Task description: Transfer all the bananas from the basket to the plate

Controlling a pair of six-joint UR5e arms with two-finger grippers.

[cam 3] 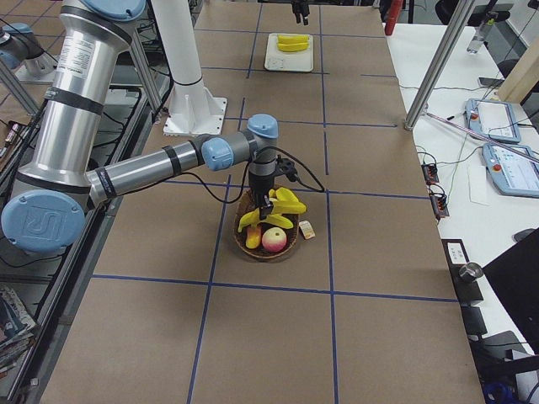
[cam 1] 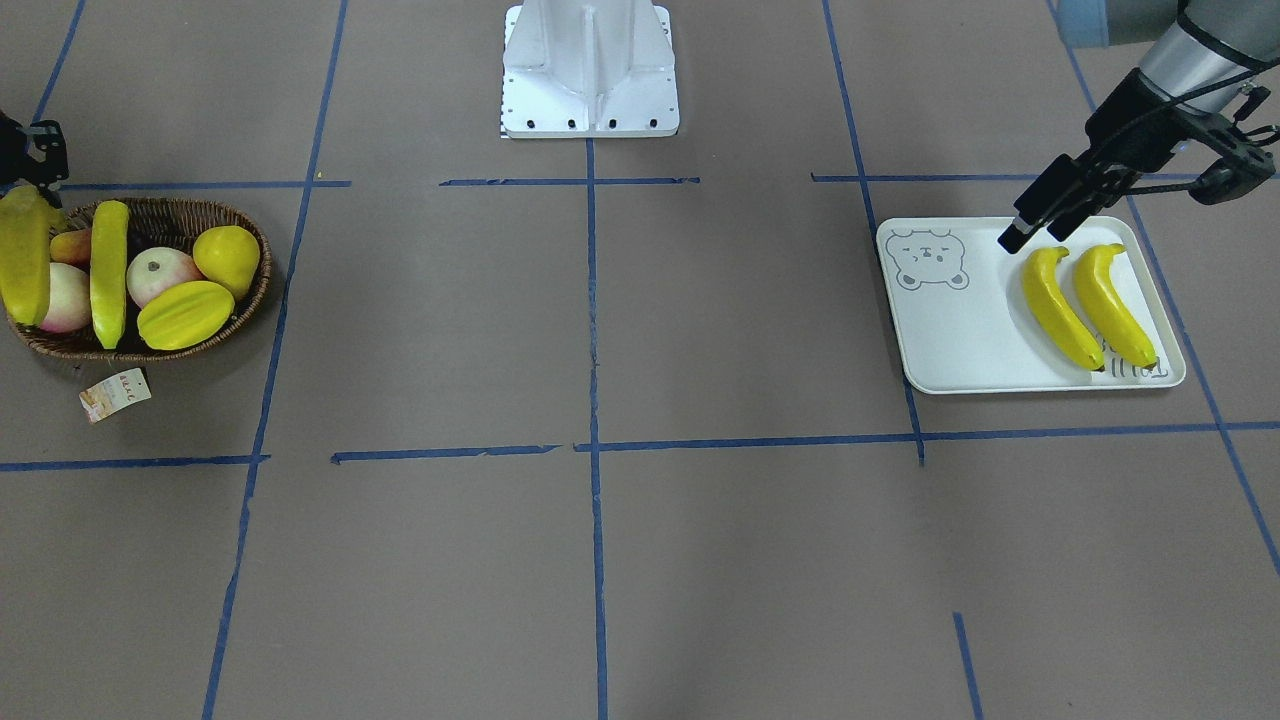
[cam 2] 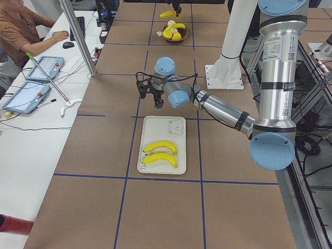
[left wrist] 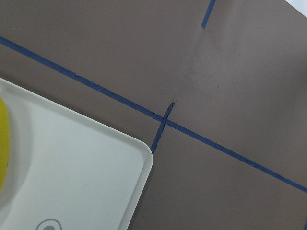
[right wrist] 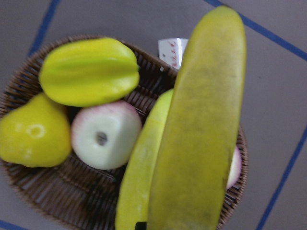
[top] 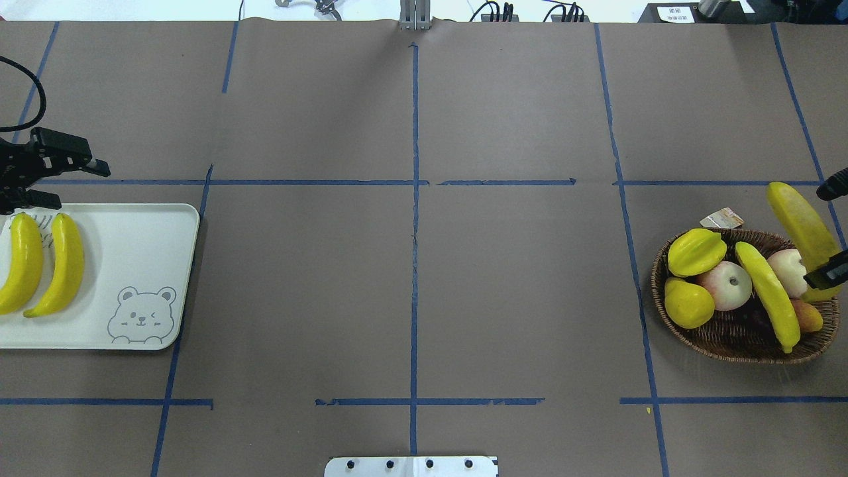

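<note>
Two yellow bananas lie side by side on the off-white bear plate at the left; they also show in the front view. My left gripper is open and empty, raised over the plate's edge by the banana tips. My right gripper is shut on one end of a third banana, lifted over the wicker basket. A fourth banana lies across the fruit in the basket.
The basket also holds a ribbed starfruit, a yellow pear-like fruit and two pale apples. Its paper tag lies on the table beside it. Blue tape lines cross the brown table. The robot base stands at the table's side edge.
</note>
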